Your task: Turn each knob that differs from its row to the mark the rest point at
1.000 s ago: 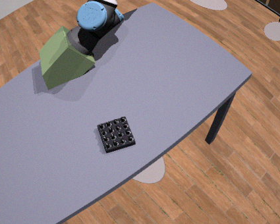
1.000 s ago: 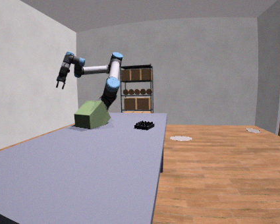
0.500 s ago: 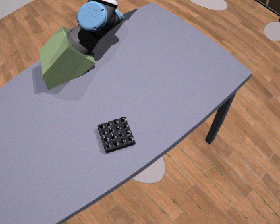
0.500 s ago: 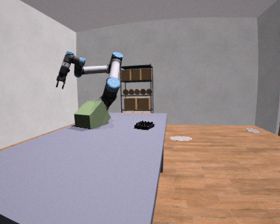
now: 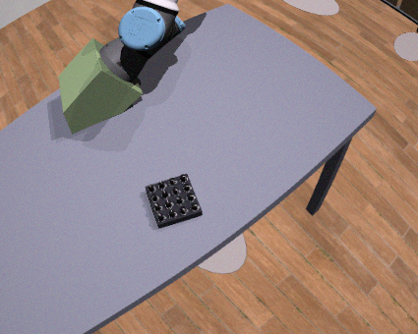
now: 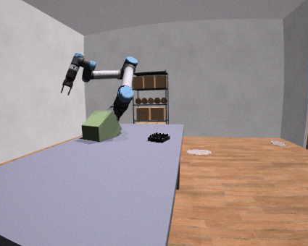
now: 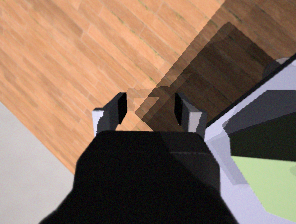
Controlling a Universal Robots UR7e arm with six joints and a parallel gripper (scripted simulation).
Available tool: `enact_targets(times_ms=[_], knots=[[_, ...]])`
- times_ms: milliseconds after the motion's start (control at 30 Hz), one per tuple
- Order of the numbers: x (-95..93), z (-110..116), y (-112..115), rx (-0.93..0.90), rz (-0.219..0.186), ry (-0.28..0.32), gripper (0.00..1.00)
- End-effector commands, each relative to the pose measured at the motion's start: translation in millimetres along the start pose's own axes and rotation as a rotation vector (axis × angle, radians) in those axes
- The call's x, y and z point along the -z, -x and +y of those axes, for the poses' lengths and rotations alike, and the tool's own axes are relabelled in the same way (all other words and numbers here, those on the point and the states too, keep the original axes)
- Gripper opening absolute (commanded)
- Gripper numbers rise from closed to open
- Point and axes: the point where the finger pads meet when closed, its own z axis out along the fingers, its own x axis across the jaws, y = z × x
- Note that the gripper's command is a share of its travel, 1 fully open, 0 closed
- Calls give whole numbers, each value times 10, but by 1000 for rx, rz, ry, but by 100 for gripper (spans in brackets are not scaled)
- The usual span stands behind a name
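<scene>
The knob box (image 5: pixel 173 199) is a small black square block with four rows of black knobs. It stands on the grey table near the front edge, and also shows far off in the exterior view (image 6: pixel 159 137). The knob lines and marks are too small to read. My gripper (image 6: pixel 66 88) is open and empty, held high in the air beyond the table's far left side, far from the box. In the wrist view the two fingers hang over wooden floor, beside the table's edge.
A green block (image 5: pixel 95 91) covers the arm's base at the table's back left, also in the exterior view (image 6: pixel 100 125). The arm's blue-capped joints (image 5: pixel 143 27) rise above it. A shelf with boxes (image 6: pixel 150 98) stands by the back wall.
</scene>
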Motion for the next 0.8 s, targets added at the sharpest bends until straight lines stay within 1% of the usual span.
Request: enact_targets(times_ms=[0,100,167,267,467,667,733,767], knots=[[107,377,15,153,-20,22,100],[163,605,3,247,-30,34,100],[163,605,3,247,-30,34,100],[234,921,-33,377,-43,49,100],[323,1367,-121,561,-61,69,100],[399,1819,-257,750,-77,87,100],[399,1819,-257,750,-77,87,100],[420,1961,-310,811,-82,93,100]])
